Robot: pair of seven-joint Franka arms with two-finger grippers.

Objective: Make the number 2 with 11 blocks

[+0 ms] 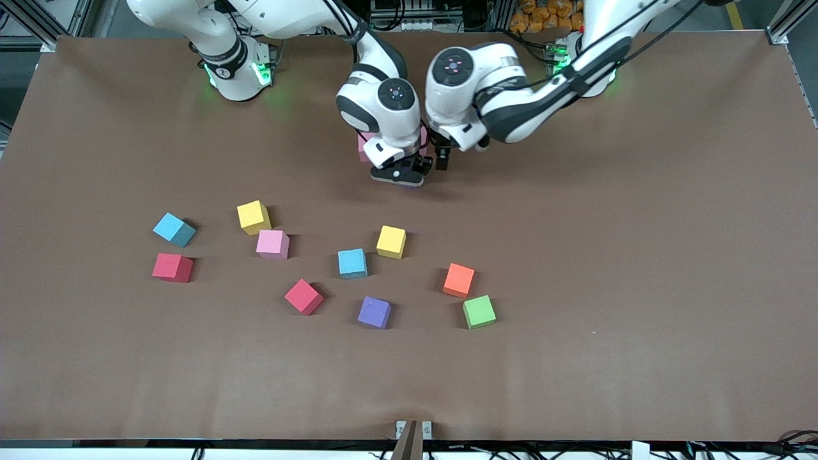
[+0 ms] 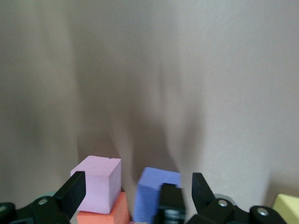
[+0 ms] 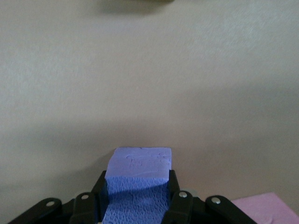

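My right gripper is low over the table's middle, near the robots' bases, shut on a purple block. The left gripper hangs beside it, open and holding nothing, fingers spread wide. Between those fingers I see a pink block touching an orange block, with the held purple block beside them. The two hands hide most of the number 2; only bits of pink show on both sides of the right gripper's wrist in the front view.
Several loose blocks lie nearer the front camera: light blue, yellow, pink, red, light blue, yellow, red, purple, orange, green.
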